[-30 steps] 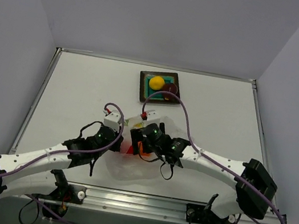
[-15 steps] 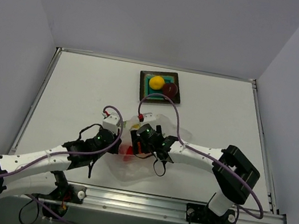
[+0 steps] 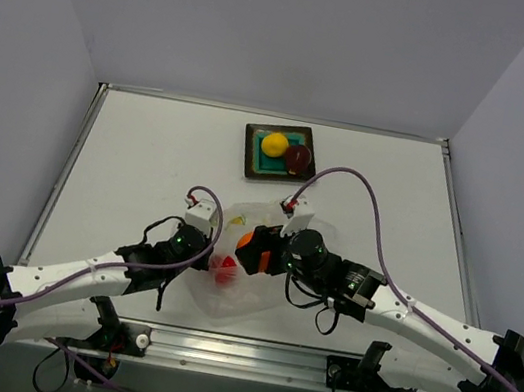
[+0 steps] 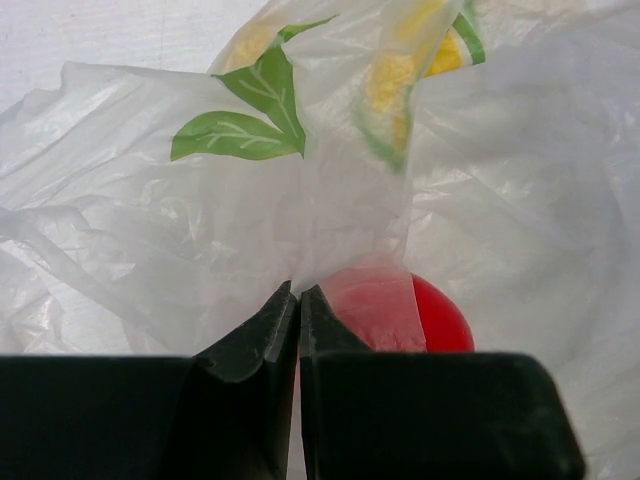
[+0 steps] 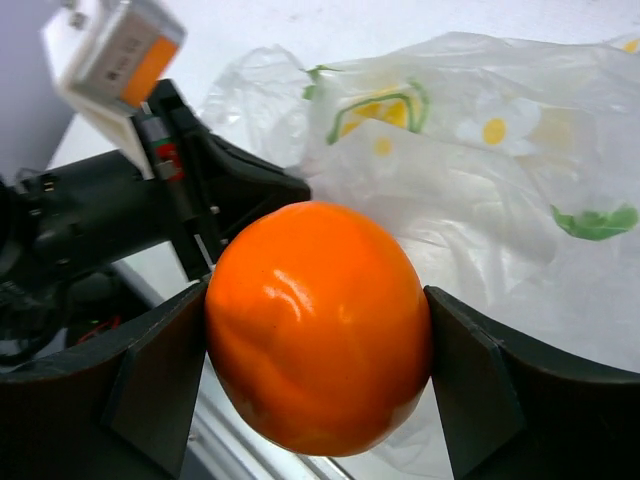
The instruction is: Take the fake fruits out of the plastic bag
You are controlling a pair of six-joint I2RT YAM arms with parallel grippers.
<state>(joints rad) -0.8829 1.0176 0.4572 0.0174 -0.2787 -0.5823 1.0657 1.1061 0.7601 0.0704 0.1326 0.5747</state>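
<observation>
The plastic bag (image 3: 260,292) lies crumpled between both arms, whitish with yellow and green prints. My left gripper (image 3: 207,253) is shut on a fold of the bag (image 4: 200,230) film at its left edge (image 4: 298,292). A bright red fruit (image 4: 440,315) sits inside the bag just behind those jaws, showing red through the film (image 3: 225,269). My right gripper (image 5: 318,340) is shut on the orange fruit (image 5: 318,325), held above the bag (image 5: 480,200); from above that orange fruit (image 3: 245,241) shows at the bag's top. A yellow fruit (image 3: 274,143) and a maroon fruit (image 3: 297,158) rest in the tray.
The square teal tray (image 3: 265,164) with a dark rim stands at the back middle of the white table. The left arm's black body (image 5: 150,210) lies close beside the held orange fruit. A metal rail (image 3: 244,353) runs along the near edge.
The right gripper closed on the orange fruit inside the bag and has lifted it into plain sight; its arm swung out to the right. The left gripper kept its pinch on the bag.
</observation>
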